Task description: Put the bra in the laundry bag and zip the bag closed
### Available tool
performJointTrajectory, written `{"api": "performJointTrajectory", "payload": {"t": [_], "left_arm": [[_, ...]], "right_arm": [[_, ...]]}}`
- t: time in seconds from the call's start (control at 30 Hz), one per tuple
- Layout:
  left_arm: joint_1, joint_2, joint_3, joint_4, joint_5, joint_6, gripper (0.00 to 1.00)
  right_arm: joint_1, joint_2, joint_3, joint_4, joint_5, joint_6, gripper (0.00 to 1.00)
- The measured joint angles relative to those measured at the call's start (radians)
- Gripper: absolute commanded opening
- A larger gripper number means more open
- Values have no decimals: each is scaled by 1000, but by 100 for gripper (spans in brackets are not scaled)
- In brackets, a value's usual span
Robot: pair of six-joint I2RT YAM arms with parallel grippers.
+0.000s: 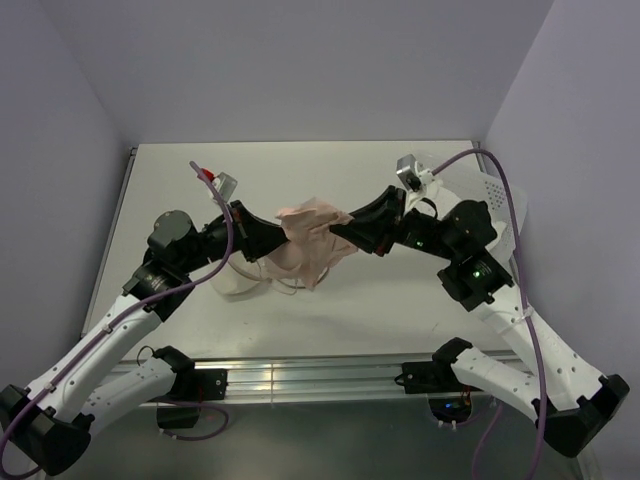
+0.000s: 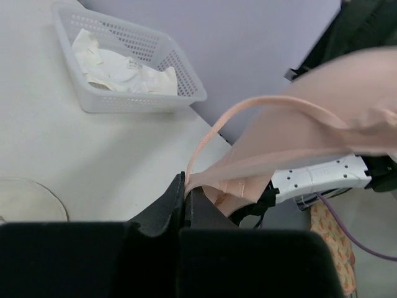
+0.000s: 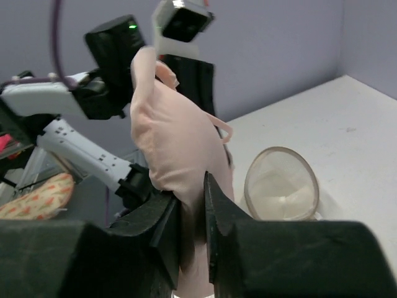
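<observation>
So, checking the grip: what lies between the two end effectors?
The pale pink fabric bra, caught in the left end effector and the right end effector, spans that gap, top view.

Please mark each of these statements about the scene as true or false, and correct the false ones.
1. Both end effectors grip the bra. True: the left end effector and the right end effector are each closed on the bra, which is held up between them.
2. The bra is already inside the laundry bag. False: the laundry bag sits on the table, and the bra is in the air.
3. The perforated basket is empty. False: the perforated basket holds white items.
4. The laundry bag is on the left arm's side of the table. True.
</observation>
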Motion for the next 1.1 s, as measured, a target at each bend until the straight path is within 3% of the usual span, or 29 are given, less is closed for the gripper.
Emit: {"api": "performJointTrajectory", "payload": {"t": [0.4,0.57,0.93,1.1], "left_arm": [[-2,29,0,1,-132,-32,0],[-2,16,0,3,-177,-35,0],[-2,-34,-19,53,-192,-34,0],[-2,-47,-43,68,-148,-32,0]], "right_arm": [[16,-88,-108,35,-120,-52,49],[31,-103,-117,2,-118,-71,75],[60,-111,-102,-113,-56,-129,86],[61,8,38,-177,-19,-195,91]]}}
